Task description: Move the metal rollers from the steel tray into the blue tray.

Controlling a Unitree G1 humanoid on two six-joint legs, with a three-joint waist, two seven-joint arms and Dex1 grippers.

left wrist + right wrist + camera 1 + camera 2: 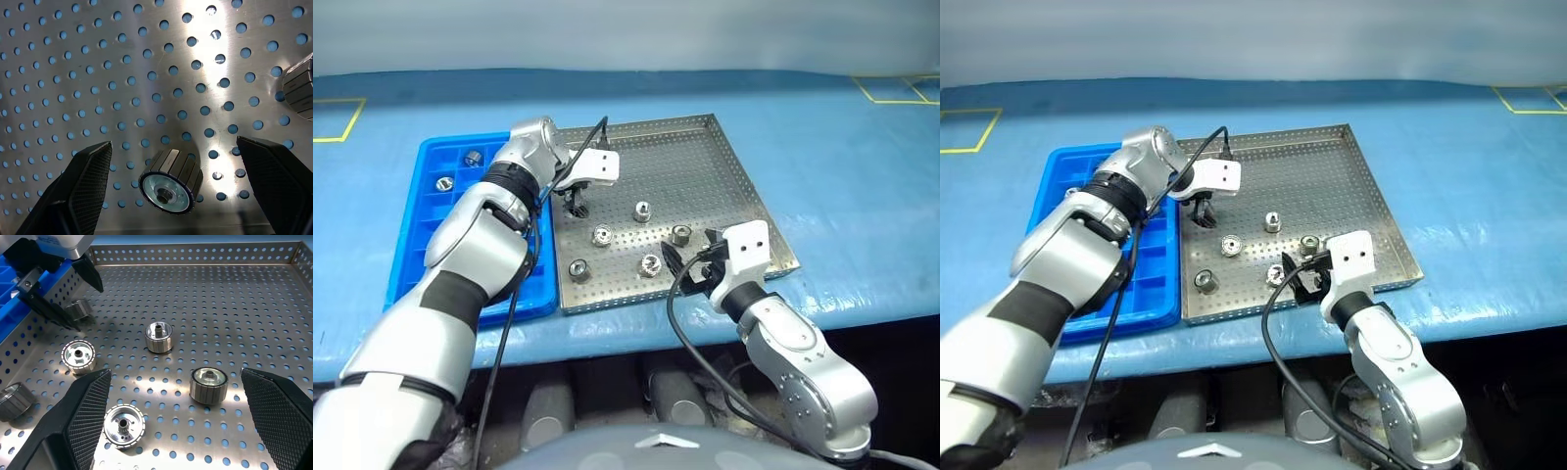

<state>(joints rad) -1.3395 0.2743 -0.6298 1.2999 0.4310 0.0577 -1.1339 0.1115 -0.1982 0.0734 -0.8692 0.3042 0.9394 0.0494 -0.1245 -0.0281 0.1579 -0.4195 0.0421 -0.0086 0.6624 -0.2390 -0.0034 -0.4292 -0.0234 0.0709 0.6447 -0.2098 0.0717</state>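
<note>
Left gripper poised over a roller in the steel tray

On the blue worktop [862, 196], the steel tray [744, 176] sits at 3 o'clock of the blue tray [421, 211], which holds two rollers. The left gripper [576, 206] points steeply down, fingers spread around one ribbed silver roller [171, 181]. The right gripper [690, 266] hovers level and spread at the tray's 6 o'clock edge. Metal rollers [159, 337] lie scattered; one is half hidden behind the left fingers.

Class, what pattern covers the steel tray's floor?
Rows of small round holes across the steel tray, clearest in the left wrist view.
</note>
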